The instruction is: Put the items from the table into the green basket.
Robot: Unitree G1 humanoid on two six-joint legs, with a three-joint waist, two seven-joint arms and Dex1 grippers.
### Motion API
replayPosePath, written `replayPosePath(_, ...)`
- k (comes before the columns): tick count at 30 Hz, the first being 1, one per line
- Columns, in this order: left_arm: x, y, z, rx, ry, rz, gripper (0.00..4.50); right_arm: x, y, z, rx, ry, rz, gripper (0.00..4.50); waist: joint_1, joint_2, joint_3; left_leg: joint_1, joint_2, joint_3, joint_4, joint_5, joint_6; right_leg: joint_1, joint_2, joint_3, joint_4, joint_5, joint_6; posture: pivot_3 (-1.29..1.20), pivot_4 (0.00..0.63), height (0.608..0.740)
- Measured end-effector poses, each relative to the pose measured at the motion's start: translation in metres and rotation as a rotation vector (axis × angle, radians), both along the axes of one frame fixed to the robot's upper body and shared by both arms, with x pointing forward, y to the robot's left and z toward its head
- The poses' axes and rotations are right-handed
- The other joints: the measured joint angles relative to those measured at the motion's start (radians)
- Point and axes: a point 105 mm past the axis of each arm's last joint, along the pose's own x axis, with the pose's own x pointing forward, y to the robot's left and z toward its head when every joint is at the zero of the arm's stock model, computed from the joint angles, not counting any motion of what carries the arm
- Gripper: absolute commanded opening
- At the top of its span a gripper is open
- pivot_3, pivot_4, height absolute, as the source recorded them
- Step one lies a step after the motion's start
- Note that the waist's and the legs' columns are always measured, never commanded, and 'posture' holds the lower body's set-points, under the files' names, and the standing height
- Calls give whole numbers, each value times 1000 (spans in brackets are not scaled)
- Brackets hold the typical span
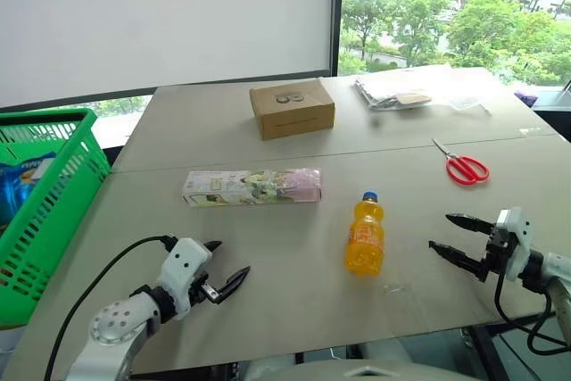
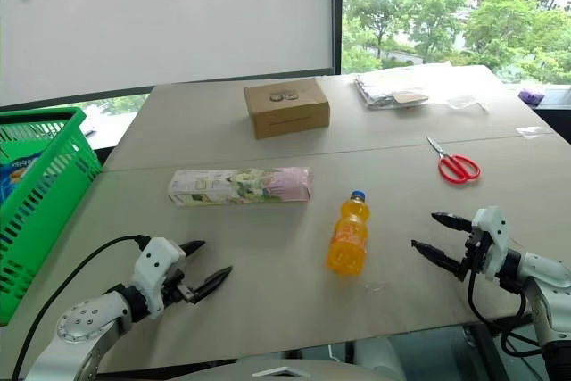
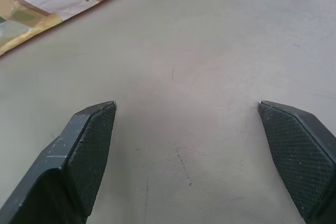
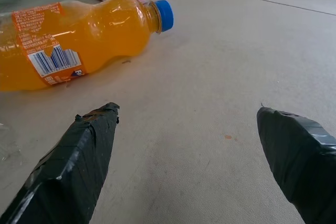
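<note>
So here's where I'm at: both my hands hang just over the near edge of the table (image 1: pixel 268 265) with nothing in them. My left gripper (image 1: pixel 225 267) has its fingers spread wide apart, pointing in toward the middle, and in the left wrist view there's just bare tabletop between them, with the edge of the carton peeking in. My right gripper (image 1: pixel 453 238) is spread wide too, aimed across at the orange-drink bottle (image 1: pixel 365 236). The bottle stands upright with its blue cap on, between my two hands but nearer the right one, not touching either. The long pastel carton (image 1: pixel 252 186) lies flat on its side just beyond the bottle, a bit to my left, near it but apart. The green basket (image 1: pixel 55 186) sits off the table's left edge, well apart from both items, and I can see something blue packaged in there already. Farther back there's a cardboard box (image 1: pixel 292 108), some red scissors (image 1: pixel 464 167) on my right, and a clear plastic bag (image 1: pixel 397 91) at the far end.
</note>
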Motion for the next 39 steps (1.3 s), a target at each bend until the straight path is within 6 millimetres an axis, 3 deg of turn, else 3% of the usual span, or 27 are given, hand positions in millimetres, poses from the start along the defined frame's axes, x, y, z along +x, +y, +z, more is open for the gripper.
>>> replayPosePath(15,1,-1,2,-4,-2,4,4477,-1,-2,-3,-25,19,27,4500,1,-2,3,0,0,0,0,0,0,0,0,1,0,0,0,47,0,724)
replayPosePath(21,11,0,6,-1,-25,-6,4477,0,-2,-3,-27,13,30,4500,0,-3,4,0,0,0,0,0,0,-1,0,0,0,0,0,43,0,724)
replayPosePath(25,28,-3,21,-67,-92,23,4477,0,1,-2,-9,9,30,4500,0,-4,8,-1,0,1,0,0,0,-1,0,0,0,0,0,54,0,724)
replayPosePath(28,41,0,38,-73,-145,17,4477,10,12,21,92,-32,37,4500,-2,-2,11,-1,0,1,0,0,0,-2,1,1,1,0,0,65,0,724)
replayPosePath(31,52,0,66,32,-189,-128,4477,25,30,75,129,-132,129,4500,-1,0,12,-1,0,2,0,0,0,-2,2,0,1,0,0,77,0,724)
replayPosePath(34,68,-4,93,191,-240,-296,4477,22,52,110,95,-163,280,4500,4,-3,14,-4,0,0,0,0,0,-4,6,-3,0,0,0,77,0,724)
replayPosePath(36,83,-6,106,273,-275,-358,4477,21,65,120,98,-161,344,4500,11,-4,14,-5,0,0,0,0,0,-4,7,-4,-1,0,0,77,0,724)
replayPosePath(37,100,-7,125,365,-333,-400,4477,19,81,129,97,-168,413,4500,12,-4,15,-7,-1,0,1,0,0,-6,7,-5,0,0,0,77,0,724)
replayPosePath(39,108,-10,132,401,-351,-433,4477,17,84,130,91,-160,429,4500,12,-4,14,-9,-1,0,1,0,1,-7,6,-4,-1,1,2,82,0,724)
